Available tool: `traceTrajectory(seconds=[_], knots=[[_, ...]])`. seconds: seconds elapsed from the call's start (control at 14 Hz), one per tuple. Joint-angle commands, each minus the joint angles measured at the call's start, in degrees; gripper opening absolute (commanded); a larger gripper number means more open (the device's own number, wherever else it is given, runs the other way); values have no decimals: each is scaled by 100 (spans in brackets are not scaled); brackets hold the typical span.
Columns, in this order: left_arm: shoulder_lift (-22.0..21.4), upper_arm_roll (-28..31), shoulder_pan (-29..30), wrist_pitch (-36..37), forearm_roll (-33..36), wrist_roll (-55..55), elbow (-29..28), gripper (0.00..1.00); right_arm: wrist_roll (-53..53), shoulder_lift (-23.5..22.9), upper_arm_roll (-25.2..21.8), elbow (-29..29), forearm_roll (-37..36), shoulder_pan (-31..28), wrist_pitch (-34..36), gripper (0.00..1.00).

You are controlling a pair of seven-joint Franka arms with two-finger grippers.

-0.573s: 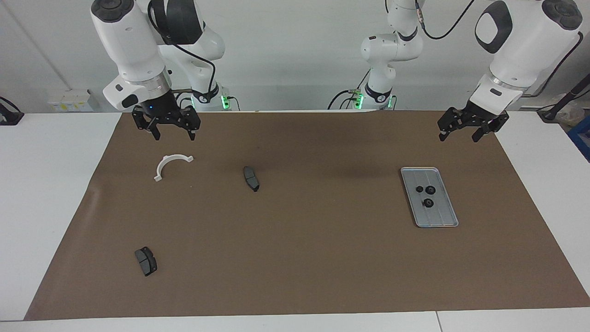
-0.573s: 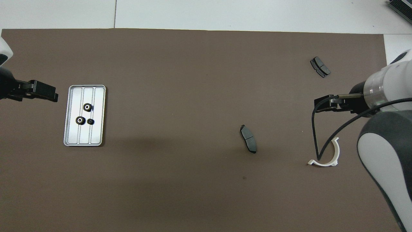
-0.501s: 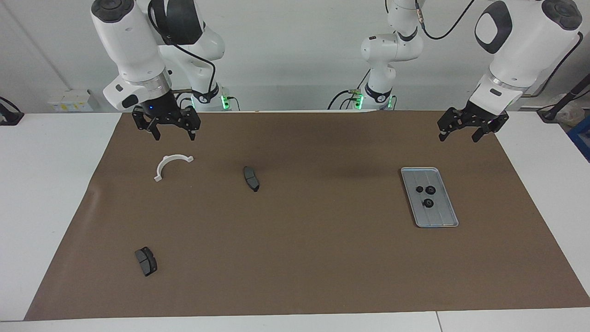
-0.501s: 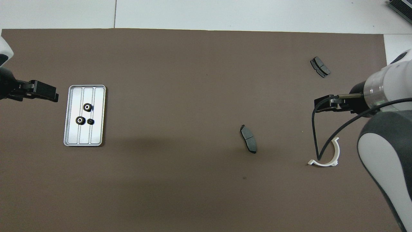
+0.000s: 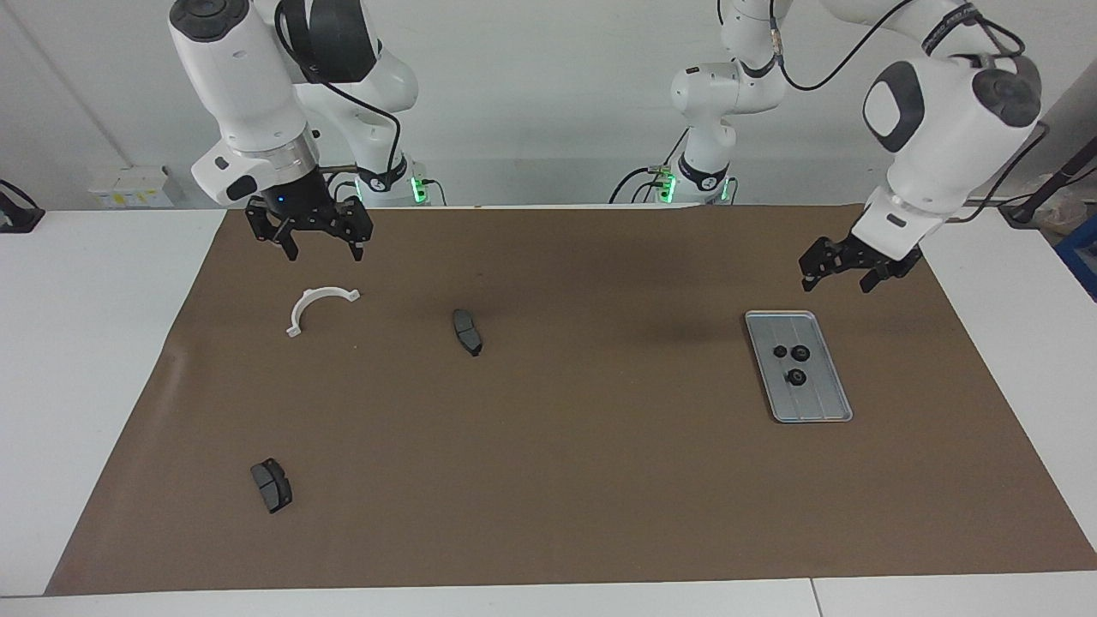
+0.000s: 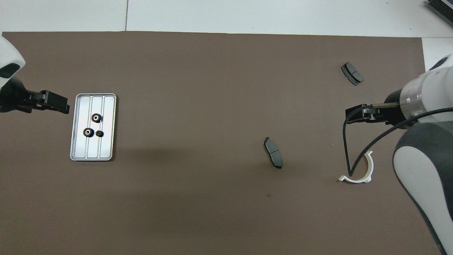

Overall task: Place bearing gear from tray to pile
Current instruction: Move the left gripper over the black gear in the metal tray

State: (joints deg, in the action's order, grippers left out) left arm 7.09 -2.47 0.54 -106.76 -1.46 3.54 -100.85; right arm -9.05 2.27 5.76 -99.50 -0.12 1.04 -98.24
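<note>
The silver ridged tray [image 5: 818, 403] [image 6: 106, 148] lies toward the left arm's end of the table and holds three small black bearing gears [image 5: 796, 377] [image 6: 96, 118]. My left gripper [image 5: 836, 278] [image 6: 62, 106] hangs open and empty in the air near the tray. The pile is a loose scatter toward the right arm's end: a white half-ring bracket [image 5: 315, 305] [image 6: 364, 173] and two dark brake pads [image 5: 467, 332] [image 6: 273, 153], [image 5: 272, 485] [image 6: 351, 73]. My right gripper [image 5: 310, 244] [image 6: 350, 116] waits open above the mat by the bracket.
A brown mat [image 5: 548, 480] [image 6: 198, 212] covers the white table. Robot bases and cables stand along the table's edge nearest the robots. A black cable [image 6: 348, 148] from the right arm hangs over the bracket in the overhead view.
The left arm has swung its gripper down and toward the tray. The right arm and all the parts have stayed in place.
</note>
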Motion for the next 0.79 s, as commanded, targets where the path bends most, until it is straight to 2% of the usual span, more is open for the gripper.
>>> traceTrajectory(seconds=[0.0,0.21,0.5,0.57,0.72], knots=[[247,-16,42,-1036,76,-20,-540,100,211,116,39,-114,179,-104,-64,100],[767,-8,121,-1399,76,42,-558,100,211,116,39,-114,171,-104,-64,100],[987,-8,139,-1523,76,322,-646,100,211,116,39,-114,179,-104,-64,100],[996,-8,183,-1688,76,392,-751,97,211,116,48,-114,171,-104,-64,100],[1023,-8,218,-2040,76,376,-962,81,211,116,39,-114,179,-104,-64,100]])
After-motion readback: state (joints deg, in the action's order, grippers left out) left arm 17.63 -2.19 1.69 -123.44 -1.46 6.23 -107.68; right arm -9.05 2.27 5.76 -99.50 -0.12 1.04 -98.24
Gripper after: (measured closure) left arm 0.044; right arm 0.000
